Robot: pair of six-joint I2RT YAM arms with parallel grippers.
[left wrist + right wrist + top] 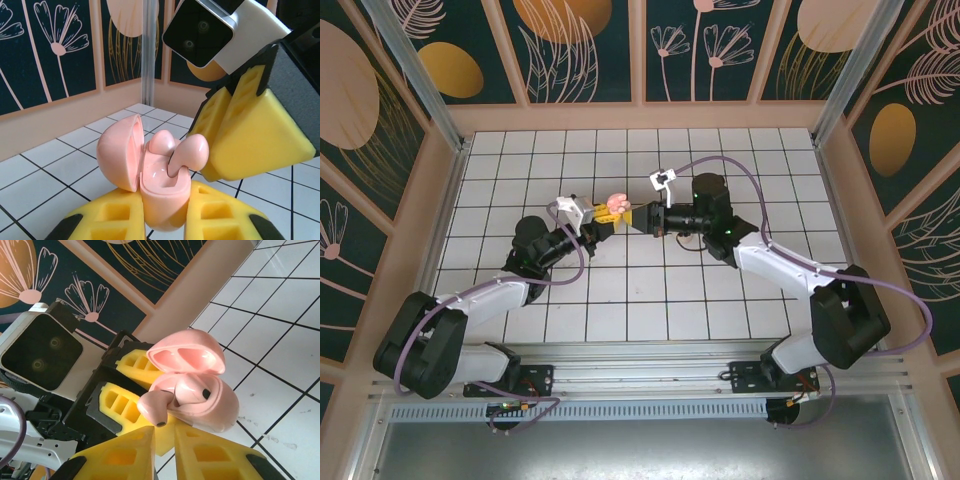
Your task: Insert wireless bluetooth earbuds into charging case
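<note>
The left gripper (165,212) clamps the open charging case (161,187) at low centre; the right gripper (164,432), pinched shut, should press the protruding earbud (155,409) straight into its socket.

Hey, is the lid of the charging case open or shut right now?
Open. The lid of the charging case is swung back, its hollow inside showing, with one earbud seated inside.

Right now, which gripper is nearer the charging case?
Left. The left gripper clamps the charging case; the right gripper sits beside it, by the protruding earbud.
</note>
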